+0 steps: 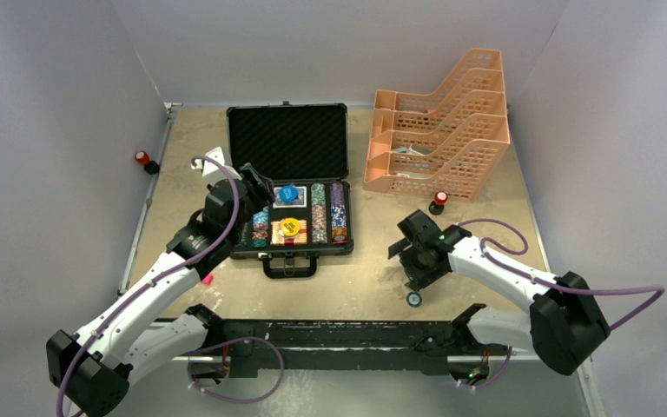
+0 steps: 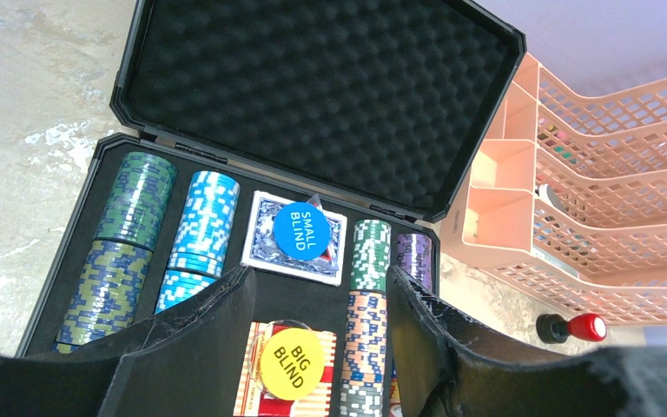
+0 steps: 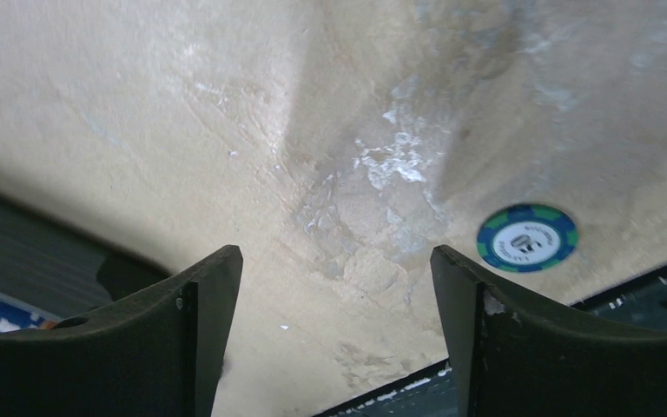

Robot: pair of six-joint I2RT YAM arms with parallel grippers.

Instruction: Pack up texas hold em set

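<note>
Lying open mid-table with its foam lid propped back, the case [image 1: 288, 139] keeps its slots reachable from above. Chips [image 1: 319, 211] fill the rows on edge, and the two decks [image 2: 265, 236] sit in the middle bay, each with a blind button [image 2: 301, 230] on top. By the look of it, only one chip [image 1: 413, 299] is left to pack; it lies flat on the table [image 1: 356, 278] near the front edge, well apart from the case.

The right gripper [image 1: 415, 271] hangs just behind that chip, pointing steeply down with its jaws spread and empty. The chip sits off to one side of the gap, so a sideways shift looks needed. The left gripper [image 1: 256, 187] reaches over the case's left rows, tilted toward the decks, with jaws likewise spread and holding nothing.
</note>
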